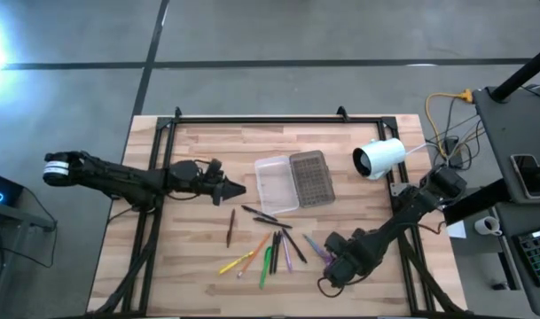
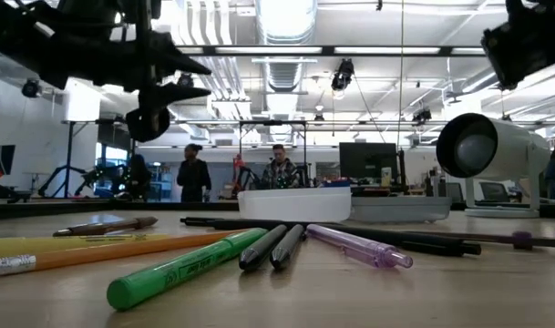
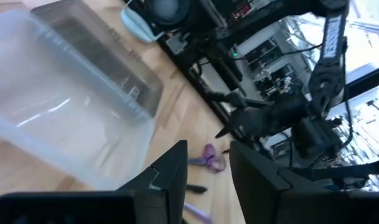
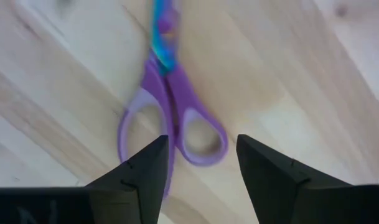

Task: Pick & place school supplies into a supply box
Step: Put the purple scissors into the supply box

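The supply box (image 1: 278,184) lies open on the table's middle, its clear tray beside the greyish lid (image 1: 309,177). My left gripper (image 1: 237,189) hovers open just left of the box, above the table, pointing level at it (image 3: 65,112). Pens and pencils (image 1: 268,248) lie fanned on the wood near the front: black, dark red, yellow, orange, green and purple. The purple-handled scissors (image 4: 170,127) lie flat on the table at the fan's right end. My right gripper (image 4: 201,168) points down over their handle loops, open, with nothing between its fingers.
A white cylindrical lamp (image 1: 379,158) stands on the table right of the box, with cables (image 1: 442,124) behind it. A black frame (image 1: 252,120) runs along the table's far edge and sides. People stand in the room beyond the table (image 2: 195,173).
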`<state>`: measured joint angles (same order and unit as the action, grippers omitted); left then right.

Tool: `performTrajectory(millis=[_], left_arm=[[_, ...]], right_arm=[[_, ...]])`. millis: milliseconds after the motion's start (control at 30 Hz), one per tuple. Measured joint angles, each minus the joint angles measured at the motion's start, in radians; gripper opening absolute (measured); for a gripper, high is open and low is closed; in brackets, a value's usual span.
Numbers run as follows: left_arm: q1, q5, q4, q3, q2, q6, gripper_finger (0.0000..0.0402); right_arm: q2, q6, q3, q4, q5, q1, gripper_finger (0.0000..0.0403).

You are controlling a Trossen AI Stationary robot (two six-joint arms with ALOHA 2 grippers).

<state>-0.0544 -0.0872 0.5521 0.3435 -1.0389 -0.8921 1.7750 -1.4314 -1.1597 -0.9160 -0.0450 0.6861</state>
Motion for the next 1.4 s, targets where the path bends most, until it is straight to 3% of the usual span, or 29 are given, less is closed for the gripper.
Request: performTrajectory(millis=[233, 700, 867, 1133, 1400], left_arm=[[0.000, 0.000, -0.003, 0.009, 0.000, -0.020, 0.0104], [0.005, -0.024, -0.027, -0.004, -0.001, -0.060, 0.0104], [0.004, -0.024, -0.058, -0.005, -0.001, -0.061, 0.0104], [0.004, -0.026, -0.060, -0.005, 0.000, -0.061, 0.0104], [0.005, -0.027, -0.072, -0.005, 0.000, -0.061, 0.0104]], right_arm=[[0.105, 0.121, -0.065, 0.005, 0.005, 0.008, 0.0183], [0.146, 0.028, -0.060, 0.009, 0.040, 0.014, 0.0172], [0.211, 0.044, -0.072, 0.017, 0.095, 0.016, 0.0153], [0.207, 0.046, -0.080, 0.000, 0.002, 0.011, 0.0109], [0.202, 0.118, -0.070, -0.004, 0.047, -0.015, 0.0045]])
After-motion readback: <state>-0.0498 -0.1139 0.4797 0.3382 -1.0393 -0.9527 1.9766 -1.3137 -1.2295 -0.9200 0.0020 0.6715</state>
